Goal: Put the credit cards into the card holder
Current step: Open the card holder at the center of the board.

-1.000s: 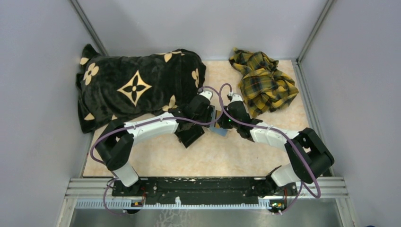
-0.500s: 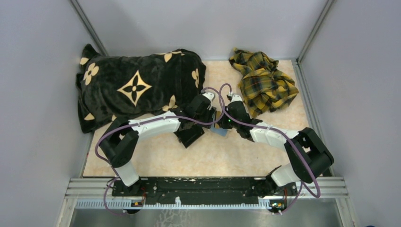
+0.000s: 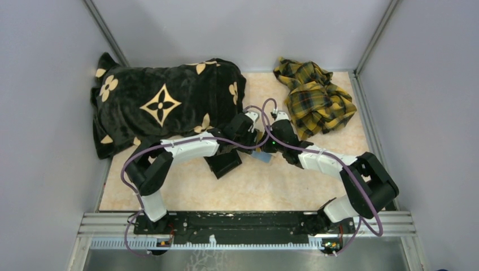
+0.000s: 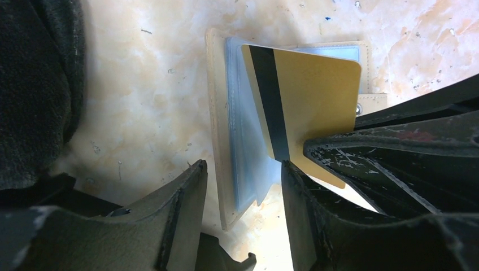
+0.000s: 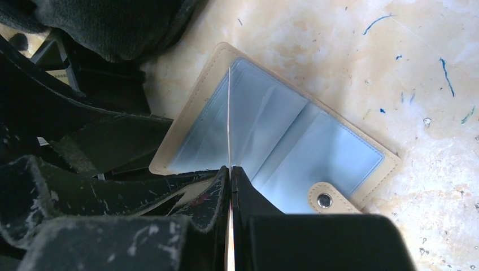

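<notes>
The tan card holder (image 5: 316, 152) lies open on the marble tabletop, its clear bluish sleeves up and its snap tab (image 5: 325, 199) toward my right wrist. My right gripper (image 5: 231, 168) is shut on a gold credit card (image 4: 316, 84) with a black stripe. The card stands on edge with its far end at the outer edge of the sleeves. My left gripper (image 4: 243, 165) is open, its fingers on either side of the holder's (image 4: 217, 113) near corner without clamping it. In the top view both grippers (image 3: 261, 138) meet over the holder (image 3: 263, 157).
A black tray (image 3: 225, 162) sits just left of the holder, under my left forearm. A black blanket with gold flowers (image 3: 164, 104) covers the back left. A yellow plaid cloth (image 3: 313, 101) lies at the back right. Grey walls enclose the table.
My left arm's elbow has swung to the right and its wrist has edged closer to the holder; its jaws have narrowed slightly. The right arm and card have stayed still.
</notes>
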Action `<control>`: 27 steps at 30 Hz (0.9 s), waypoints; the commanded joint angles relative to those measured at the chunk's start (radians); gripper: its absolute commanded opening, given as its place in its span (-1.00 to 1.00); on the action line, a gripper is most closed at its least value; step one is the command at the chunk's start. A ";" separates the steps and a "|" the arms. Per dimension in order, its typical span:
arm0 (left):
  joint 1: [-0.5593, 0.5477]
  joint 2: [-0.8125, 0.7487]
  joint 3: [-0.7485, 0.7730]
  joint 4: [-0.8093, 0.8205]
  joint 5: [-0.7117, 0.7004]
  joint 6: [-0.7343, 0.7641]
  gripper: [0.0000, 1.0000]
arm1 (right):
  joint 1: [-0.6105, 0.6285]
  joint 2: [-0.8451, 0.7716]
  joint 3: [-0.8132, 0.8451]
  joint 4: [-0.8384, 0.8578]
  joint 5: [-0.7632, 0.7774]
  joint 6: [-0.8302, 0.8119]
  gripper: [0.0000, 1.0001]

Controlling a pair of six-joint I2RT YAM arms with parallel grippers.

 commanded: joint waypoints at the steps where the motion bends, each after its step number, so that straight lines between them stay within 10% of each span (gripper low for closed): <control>1: 0.014 0.016 0.011 0.019 0.042 0.018 0.10 | 0.015 -0.023 0.045 0.051 -0.002 0.009 -1.00; 12: 0.035 0.038 -0.007 0.043 0.092 -0.001 -0.99 | 0.015 -0.061 0.044 0.025 0.006 0.006 -1.00; 27: 0.050 0.072 0.007 0.049 0.155 -0.070 -1.00 | 0.003 -0.246 -0.028 -0.055 0.090 0.030 -1.00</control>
